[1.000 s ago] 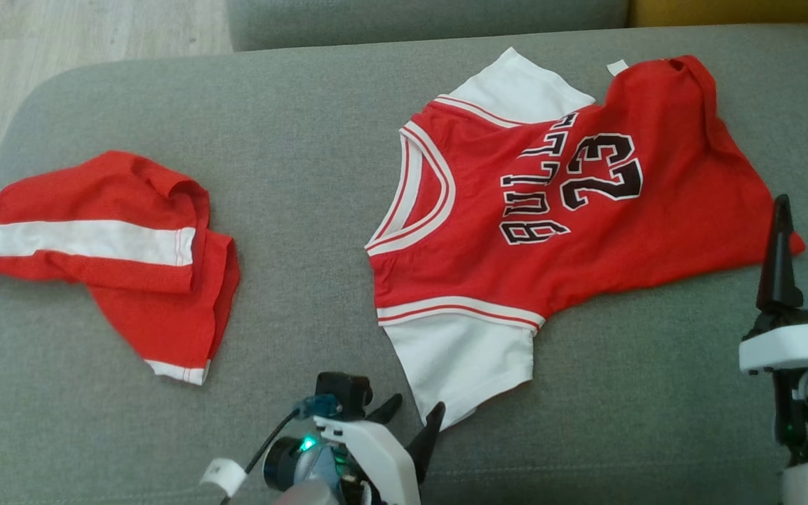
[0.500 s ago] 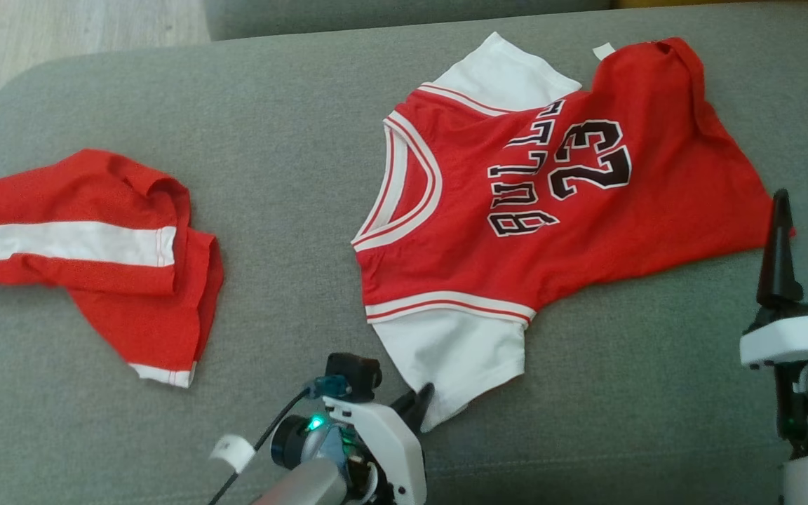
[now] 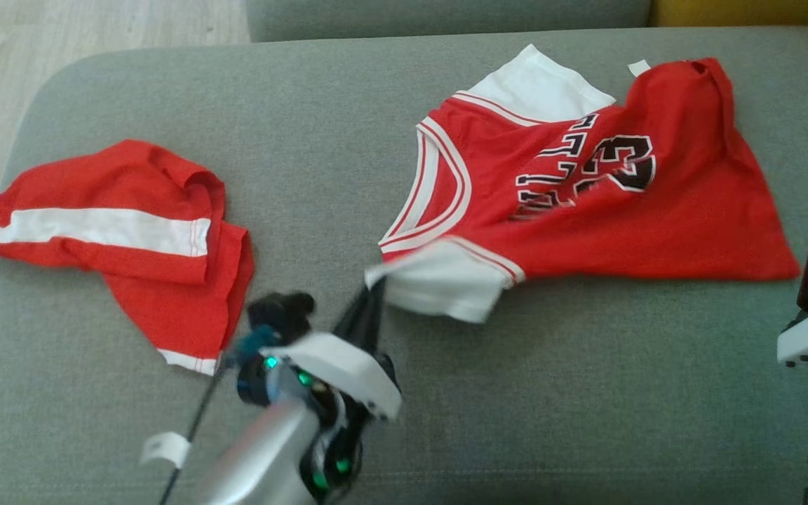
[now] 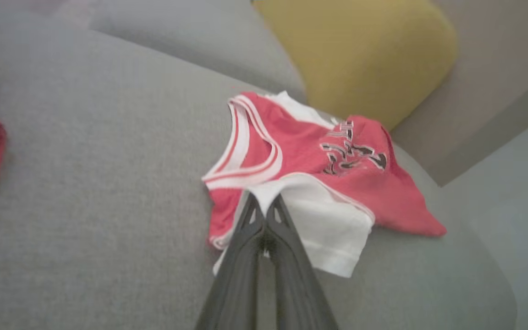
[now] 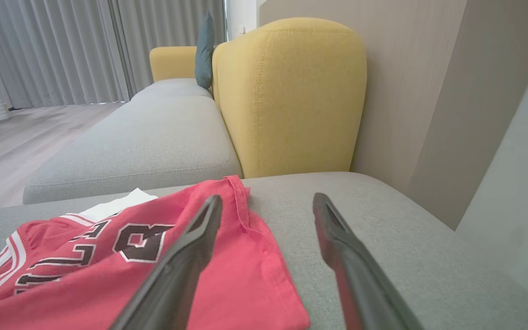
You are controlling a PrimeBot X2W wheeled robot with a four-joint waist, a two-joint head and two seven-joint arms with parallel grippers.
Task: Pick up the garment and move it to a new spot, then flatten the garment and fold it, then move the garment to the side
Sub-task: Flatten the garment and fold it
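Well off to the left of the left pincer point(image 3: 369, 308), a pair of red shorts point(image 3: 109, 238) with a white stripe is lying crumpled on the grey sofa cushion point(image 3: 306, 105). Nothing is reaching for it, so I am taking it as out of play.

The left pincer is pressing its two dark fingers tight together on the edge of the white sleeve point(image 3: 439, 287), with no gap showing between them. The sleeve is hanging from that pinch and curling up off the cushion. A loose corner like this is the easiest bit of cloth to pinch, which is probably why the robot is taking hold there.

The garment point(image 3: 586, 203), a red jersey with black lettering, is trailing away to the right of and beyond the left pincer. Its body is resting on the cushion and bunching across the lettering, as though the pull on the sleeve is dragging it.

Further right, the right pincer point(image 5: 267, 198) is standing wide open with nothing in it. One finger is hovering over the jersey's hem corner and the other over bare cushion; I cannot tell whether either is touching. It looks to be waiting to take that corner, so the garment can travel held at two points. Beyond it, a yellow armrest point(image 5: 287, 91) is closing off the seat.
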